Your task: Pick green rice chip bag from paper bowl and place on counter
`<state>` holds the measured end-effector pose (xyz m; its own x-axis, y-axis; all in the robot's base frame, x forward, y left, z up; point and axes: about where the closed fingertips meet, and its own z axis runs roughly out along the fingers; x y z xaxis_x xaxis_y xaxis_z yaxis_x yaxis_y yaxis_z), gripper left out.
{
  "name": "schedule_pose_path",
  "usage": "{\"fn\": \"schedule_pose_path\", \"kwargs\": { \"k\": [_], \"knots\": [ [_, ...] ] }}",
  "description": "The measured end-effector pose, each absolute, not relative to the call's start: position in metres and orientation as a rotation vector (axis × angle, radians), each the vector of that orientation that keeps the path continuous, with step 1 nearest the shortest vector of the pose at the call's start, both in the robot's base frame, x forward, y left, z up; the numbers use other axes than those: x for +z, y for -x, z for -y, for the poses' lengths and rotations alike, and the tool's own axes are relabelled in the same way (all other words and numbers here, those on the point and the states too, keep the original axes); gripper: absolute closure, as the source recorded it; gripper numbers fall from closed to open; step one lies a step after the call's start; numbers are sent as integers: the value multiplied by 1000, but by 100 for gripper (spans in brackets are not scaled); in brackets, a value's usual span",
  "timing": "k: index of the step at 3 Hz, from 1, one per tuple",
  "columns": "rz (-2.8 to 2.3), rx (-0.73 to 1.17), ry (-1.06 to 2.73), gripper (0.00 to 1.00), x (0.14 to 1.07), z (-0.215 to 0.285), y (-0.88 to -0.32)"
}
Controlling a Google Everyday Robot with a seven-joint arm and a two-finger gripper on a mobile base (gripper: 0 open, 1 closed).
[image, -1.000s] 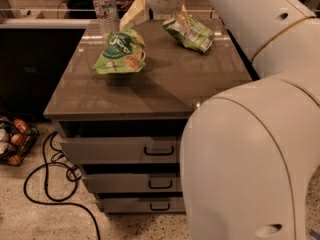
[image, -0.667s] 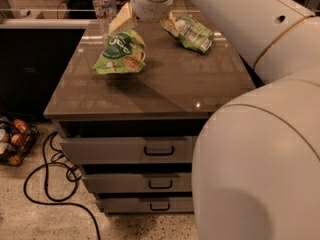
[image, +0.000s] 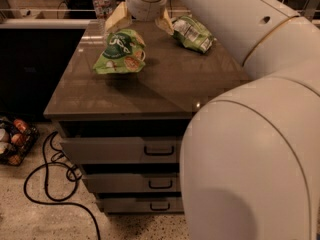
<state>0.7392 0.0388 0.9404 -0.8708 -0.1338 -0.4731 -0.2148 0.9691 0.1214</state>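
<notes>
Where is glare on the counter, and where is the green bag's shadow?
Camera view: dim warm light; glare spot on the counter near its front right edge; green rice chip bag throws shadow just in front; open gripper hangs above its far end.

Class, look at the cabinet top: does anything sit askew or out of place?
The green rice chip bag lies tilted over the paper bowl, overhanging it and hiding most of it. The tool hangs open just behind the bag.
</notes>
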Motion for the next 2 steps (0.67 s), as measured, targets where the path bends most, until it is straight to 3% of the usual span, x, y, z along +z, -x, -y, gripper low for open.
{"fn": "schedule_pose_path", "kwargs": {
  "k": [2],
  "knots": [
    [-2610,210,195,0,936,-63,-771]
  ]
}}
